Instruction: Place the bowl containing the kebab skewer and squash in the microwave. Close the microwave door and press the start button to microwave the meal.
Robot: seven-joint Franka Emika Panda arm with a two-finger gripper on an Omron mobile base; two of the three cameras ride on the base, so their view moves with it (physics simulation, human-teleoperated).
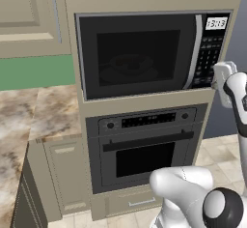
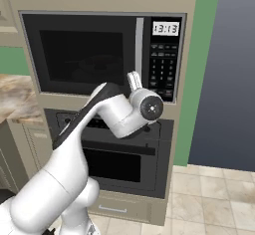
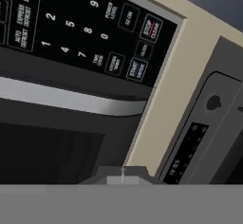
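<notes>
The microwave [image 1: 144, 53] has its door [image 1: 135, 55] shut, with the curved silver handle [image 1: 195, 53] beside the keypad [image 2: 163, 64]. Through the dark glass a faint outline of the bowl [image 1: 130, 65] sits in the cavity. I cannot make out the kebab skewer or the squash through the glass. My gripper [image 2: 132, 75] is shut with nothing in it, its tip close in front of the lower end of the handle [image 2: 140, 45] and the keypad's bottom corner. In the hand view the gripper [image 3: 122, 173] points below the start button [image 3: 137, 69], which lies near the stop button [image 3: 151, 28].
An oven [image 1: 144, 145] with a horizontal handle sits right under the microwave. A marble counter [image 1: 29, 121] stretches to the left. Tan cabinets frame the appliances, and a tiled floor [image 2: 214, 194] lies to the right.
</notes>
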